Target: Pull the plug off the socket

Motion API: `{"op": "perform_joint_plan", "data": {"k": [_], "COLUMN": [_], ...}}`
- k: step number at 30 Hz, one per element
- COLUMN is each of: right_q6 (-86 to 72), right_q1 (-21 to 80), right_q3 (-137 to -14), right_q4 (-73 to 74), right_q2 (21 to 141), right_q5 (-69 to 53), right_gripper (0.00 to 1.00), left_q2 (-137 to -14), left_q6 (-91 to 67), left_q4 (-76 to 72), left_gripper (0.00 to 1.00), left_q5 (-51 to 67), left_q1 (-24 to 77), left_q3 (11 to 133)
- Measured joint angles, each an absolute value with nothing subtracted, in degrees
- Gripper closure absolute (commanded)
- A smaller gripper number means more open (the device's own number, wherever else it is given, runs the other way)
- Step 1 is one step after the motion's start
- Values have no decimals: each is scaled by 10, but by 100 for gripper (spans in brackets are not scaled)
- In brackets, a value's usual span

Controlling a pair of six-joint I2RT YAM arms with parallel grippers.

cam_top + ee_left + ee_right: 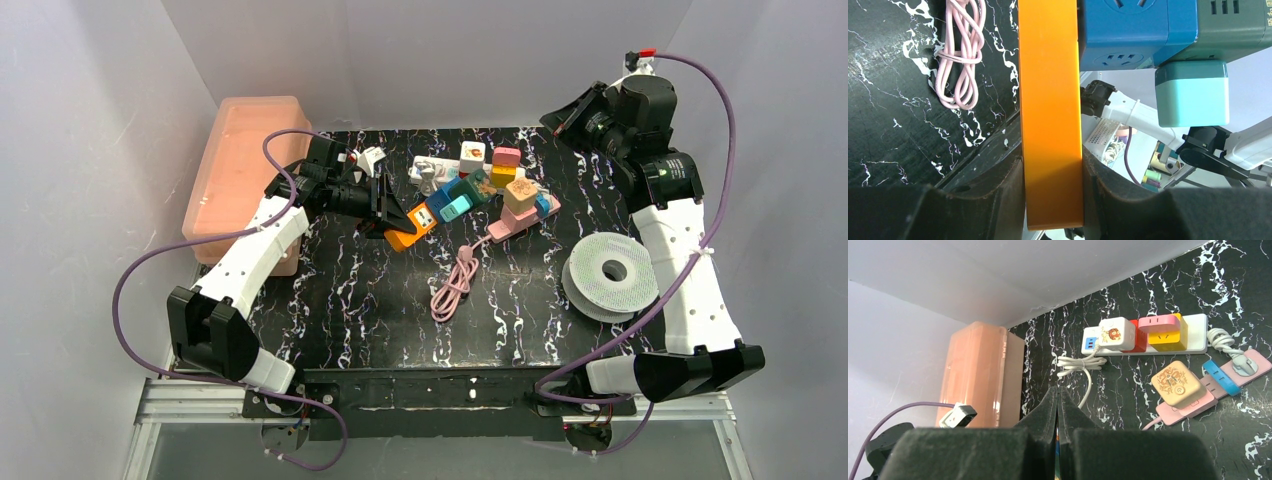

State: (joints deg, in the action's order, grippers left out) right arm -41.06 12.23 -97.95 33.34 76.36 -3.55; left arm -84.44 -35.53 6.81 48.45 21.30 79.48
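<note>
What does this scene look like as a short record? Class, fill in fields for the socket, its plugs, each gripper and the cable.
socket: orange strip
left gripper: shut on the orange strip
right gripper: shut, empty, raised at the far right
plugs: blue cube on the orange strip, green block and pale teal block beyond the cube
cable: pink cable, coiled on the table

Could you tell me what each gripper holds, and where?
Left gripper clamps the short orange rectangular power strip near one end, between both fingers; right gripper shut, empty.

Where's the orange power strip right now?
Top view, left of centre: the orange strip is clamped in the left gripper, blue plug on it, coiled pink cable nearby.
</note>
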Motion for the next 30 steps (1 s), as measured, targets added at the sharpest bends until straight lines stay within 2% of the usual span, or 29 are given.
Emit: {"op": "perform_joint_plan", "data": {"k": [30], "right_q6": [-362], "right_q1": [122], "right_q3": [-958], "right_q4": [329], "right_q2": [743], "right_q5": [-90], "right_gripper": [99], "left_q2": [-844], "left_q6": [-315], "left_q4": [83], "left_gripper": [100], "left_q5": [479], "left_q1": [213], "left_q3": [794]}}
